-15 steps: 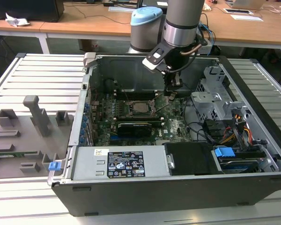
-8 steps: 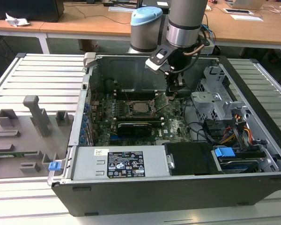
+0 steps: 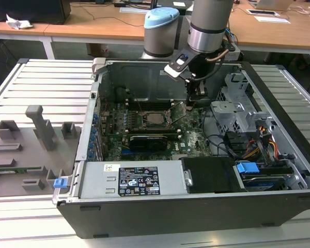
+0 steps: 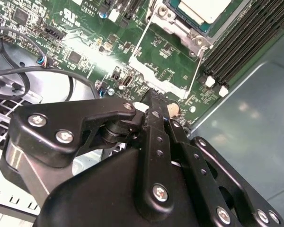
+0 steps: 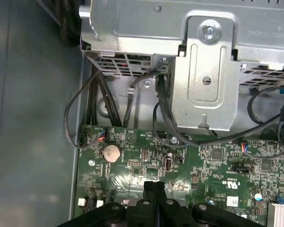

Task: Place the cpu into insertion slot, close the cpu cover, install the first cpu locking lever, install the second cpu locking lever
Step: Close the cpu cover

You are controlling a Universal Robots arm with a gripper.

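1. Already the cpu (image 4: 201,10) lies in the insertion slot (image 3: 144,118), just left of the exterior view's centre, with the cpu cover (image 4: 166,13) standing open.
2. The locking levers (image 4: 138,41) look unlatched and stand free, so I judge both are left to do.
3. The gripper (image 4: 154,97), at the slot's two o'clock in the exterior view, has its fingers pressed together.
4. The gripper's own body hides whether they pinch a lever end.

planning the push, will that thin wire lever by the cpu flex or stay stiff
Probably springy: the lever is thin bare wire, long for its thickness. Likely slippery too, being smooth metal, so the gripper could slide off. Probably light as well.
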